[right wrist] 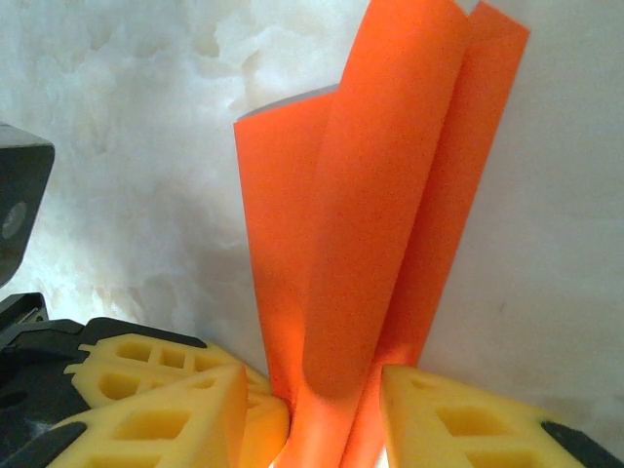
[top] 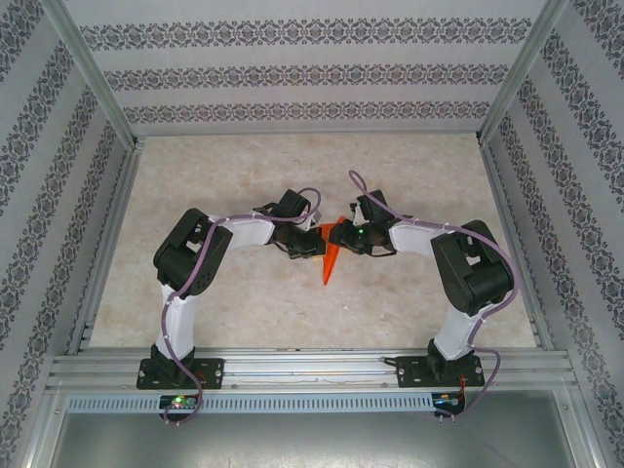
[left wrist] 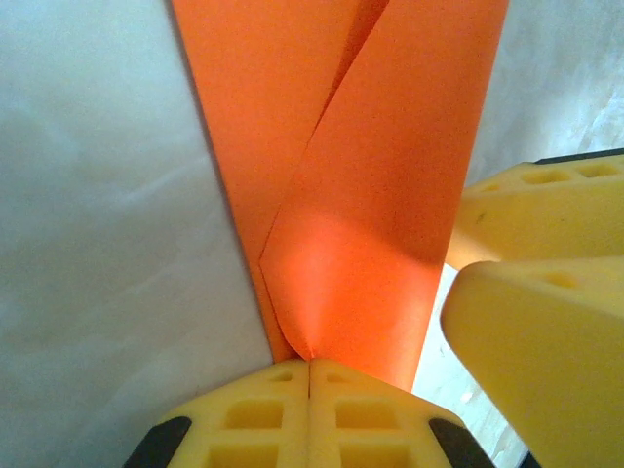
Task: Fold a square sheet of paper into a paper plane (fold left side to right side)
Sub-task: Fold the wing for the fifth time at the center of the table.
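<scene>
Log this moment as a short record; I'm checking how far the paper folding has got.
object: paper plane, orange, folded into layers, tip toward the arm bases
location: centre of the table, between both grippers
left gripper: shut, pinching the paper's edge
right gripper: jaws apart, straddling curved, raised layers
fold state: one flap lifted, not pressed flat
</scene>
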